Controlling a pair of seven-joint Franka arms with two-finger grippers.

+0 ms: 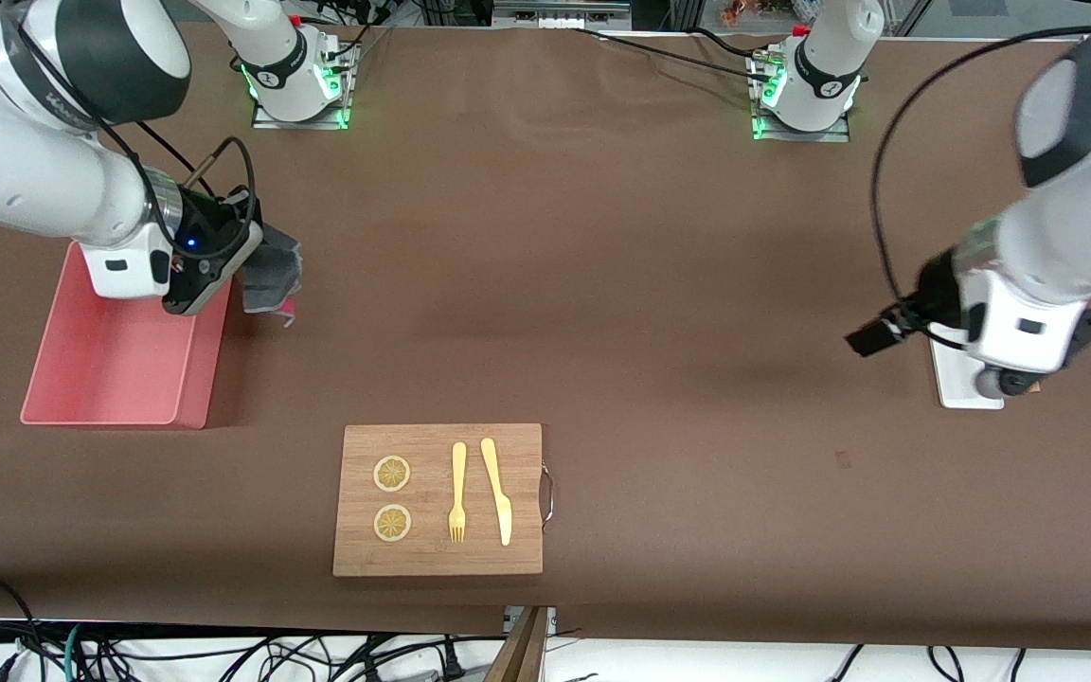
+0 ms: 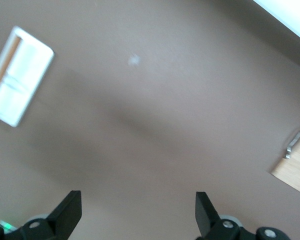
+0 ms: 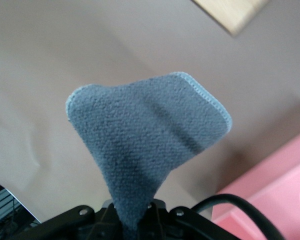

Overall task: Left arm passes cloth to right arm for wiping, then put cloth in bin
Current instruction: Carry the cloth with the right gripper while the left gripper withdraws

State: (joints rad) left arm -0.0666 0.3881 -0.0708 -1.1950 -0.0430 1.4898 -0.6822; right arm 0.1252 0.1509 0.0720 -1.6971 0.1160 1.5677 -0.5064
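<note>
Here the cloth (image 3: pixel 150 135) hangs lengthwise from right pincer (image 3: pixel 137 220).

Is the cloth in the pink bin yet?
Not yet. The cloth hangs from the shut right gripper beside the bin, over its edge and the table.

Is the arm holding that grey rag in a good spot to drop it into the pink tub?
Not quite. The right gripper, shut on the cloth, hangs at the edge of the bin, whose open top has nothing over it. A short move should bring the cloth above it.
</note>
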